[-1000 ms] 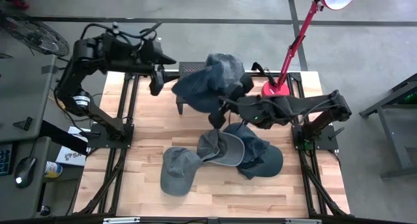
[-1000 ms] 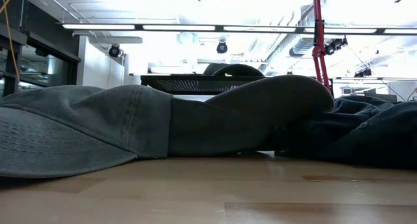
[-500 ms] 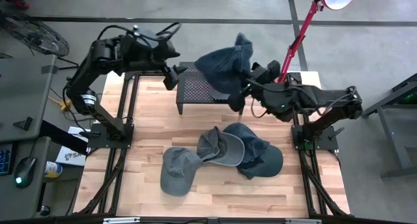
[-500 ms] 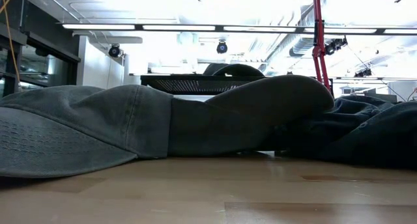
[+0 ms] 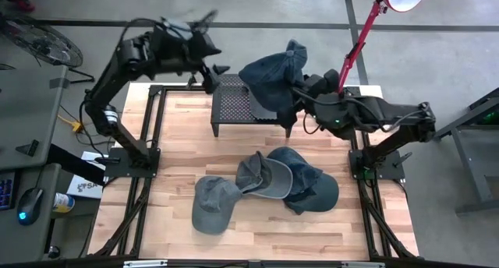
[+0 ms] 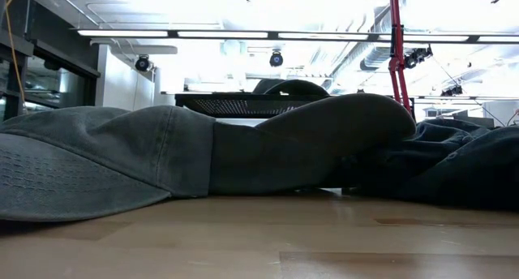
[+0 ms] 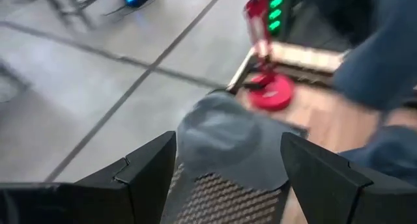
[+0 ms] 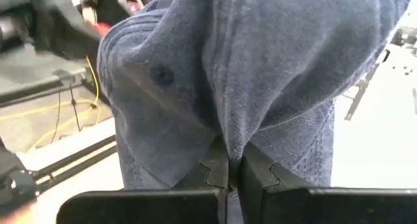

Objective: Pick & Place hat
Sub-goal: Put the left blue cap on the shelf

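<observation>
My right gripper (image 5: 290, 96) is shut on a blue cap (image 5: 273, 72) and holds it above the black mesh stand (image 5: 234, 104) at the table's far edge. In the right wrist view the cap (image 8: 247, 68) fills the picture, with its top button (image 8: 161, 75) showing. My left gripper (image 5: 215, 68) is open and hovers over the stand's far left corner, touching nothing. In the left wrist view a grey brim-like flap (image 7: 228, 142) lies on the mesh (image 7: 221, 198). A grey cap (image 5: 212, 206), another grey cap (image 5: 265, 177) and a dark blue one (image 5: 308, 182) lie on the table. My right gripper pinches a fold of the blue cap's cloth (image 8: 228, 142) between its two shut fingers (image 8: 257, 168), coming from the table's right side. The cap bunches up past the fingers. In the high view its lower part (image 5: 263, 104) lies over the stand's right half.
A red desk lamp has its base (image 5: 327, 106) at the table's far right corner, close to my right arm. The three caps fill the table's middle. In the low view a grey cap (image 6: 122, 165) blocks most of the sight. Bare wood (image 5: 175, 143) lies on the left.
My right gripper has moved the blue cap, already over the mesh stand, to the right and a little toward the far edge. My left gripper has drawn up and back toward the far edge, away from the cap. The caps on the table have not moved.
</observation>
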### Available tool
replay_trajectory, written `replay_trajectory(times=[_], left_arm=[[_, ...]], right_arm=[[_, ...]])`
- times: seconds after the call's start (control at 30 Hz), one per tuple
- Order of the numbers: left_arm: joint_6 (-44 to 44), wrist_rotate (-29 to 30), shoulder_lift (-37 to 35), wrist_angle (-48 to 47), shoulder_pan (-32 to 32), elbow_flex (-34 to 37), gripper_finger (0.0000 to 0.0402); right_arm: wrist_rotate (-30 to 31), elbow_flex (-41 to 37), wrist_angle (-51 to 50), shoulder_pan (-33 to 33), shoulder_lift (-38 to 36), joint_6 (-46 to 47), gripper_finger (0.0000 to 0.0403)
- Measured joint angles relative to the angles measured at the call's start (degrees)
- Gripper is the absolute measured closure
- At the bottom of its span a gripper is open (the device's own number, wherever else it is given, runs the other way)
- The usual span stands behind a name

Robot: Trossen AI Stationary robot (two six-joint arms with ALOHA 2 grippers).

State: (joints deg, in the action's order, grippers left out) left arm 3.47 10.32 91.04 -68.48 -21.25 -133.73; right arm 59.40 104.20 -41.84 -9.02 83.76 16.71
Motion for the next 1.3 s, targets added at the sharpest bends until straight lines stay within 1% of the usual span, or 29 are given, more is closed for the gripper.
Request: replay_trajectory(times=[0.13, 0.3, 0.37, 0.43, 0.63, 0.77, 0.93, 1.03, 1.17, 1.3], left_arm=[[0.1, -14.6, -0.2, 1.3, -7.0, -0.1, 0.0131], [0.2, -32.1, 3.5, -0.3, -13.7, 0.0, 0.0131], [0.5, -37.7, 4.5, -0.7, -15.6, 0.1, 0.0131], [0.8, -41.1, 4.9, -0.5, -16.8, 0.1, 0.0131], [2.8, -44.6, 5.3, -1.2, -19.4, 0.0, 0.0131], [2.8, -48.4, 5.3, -2.3, -20.9, 0.0, 0.0131], [2.8, -49.3, 5.3, -2.4, -20.6, 0.0, 0.0131], [2.7, -48.7, 5.7, -2.4, -18.7, 0.0, 0.0131], [2.3, -47.1, 6.0, -3.1, -17.7, 0.0, 0.0131], [2.1, -42.2, 6.8, -3.7, -16.1, 0.0, 0.0131]], right_arm=[[-1.1, 0.0, 0.5, 1.3, 0.8, 0.2, 0.0402], [-4.4, 0.0, 1.0, 3.6, 2.0, -0.2, 0.0402], [-5.8, 0.0, 1.0, 4.4, 3.0, -0.2, 0.0402], [-7.3, 0.0, 0.9, 5.3, 4.2, -0.1, 0.0402], [-10.4, 0.0, 0.7, 6.5, 7.7, 0.4, 0.0402], [-12.7, 0.0, 1.2, 7.1, 8.9, 1.2, 0.0402], [-15.8, 0.0, 1.8, 7.8, 11.5, 1.1, 0.0402], [-17.7, 0.0, 3.4, 8.4, 12.6, 0.8, 0.0402], [-19.7, 0.0, 5.5, 9.2, 13.5, -0.2, 0.0402], [-21.3, 0.0, 7.8, 9.5, 13.6, -1.6, 0.0402]])
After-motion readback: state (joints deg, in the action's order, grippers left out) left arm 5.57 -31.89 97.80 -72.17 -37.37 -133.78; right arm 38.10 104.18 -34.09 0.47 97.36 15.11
